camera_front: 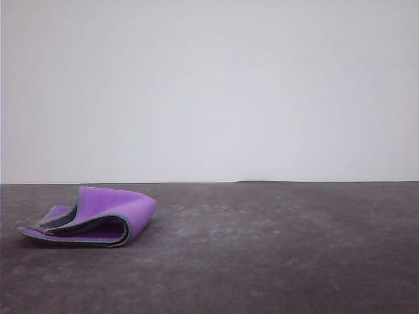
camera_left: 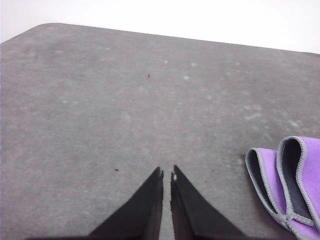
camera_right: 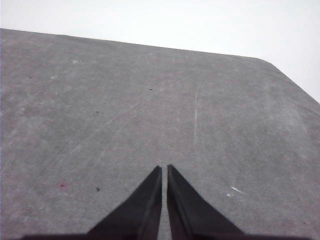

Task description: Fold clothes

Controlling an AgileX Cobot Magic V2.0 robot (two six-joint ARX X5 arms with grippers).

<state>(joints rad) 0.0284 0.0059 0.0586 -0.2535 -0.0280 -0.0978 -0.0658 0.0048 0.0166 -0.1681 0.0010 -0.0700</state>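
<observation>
The clothes (camera_front: 98, 216), a small thick cloth, lie loosely folded on the dark table at the left in the front view, purple face outward, grey stitched edge showing along the layers. In the left wrist view the cloth (camera_left: 290, 180) shows its folded grey-edged layers, off to the side of my left gripper (camera_left: 167, 172). That gripper's black fingers are together, holding nothing, above bare table. My right gripper (camera_right: 164, 167) is also shut and empty, over bare table away from the cloth.
The dark grey table (camera_front: 275, 248) is scuffed and scratched. Its far edge meets a plain white wall (camera_front: 209, 85). Rounded table corners show in both wrist views.
</observation>
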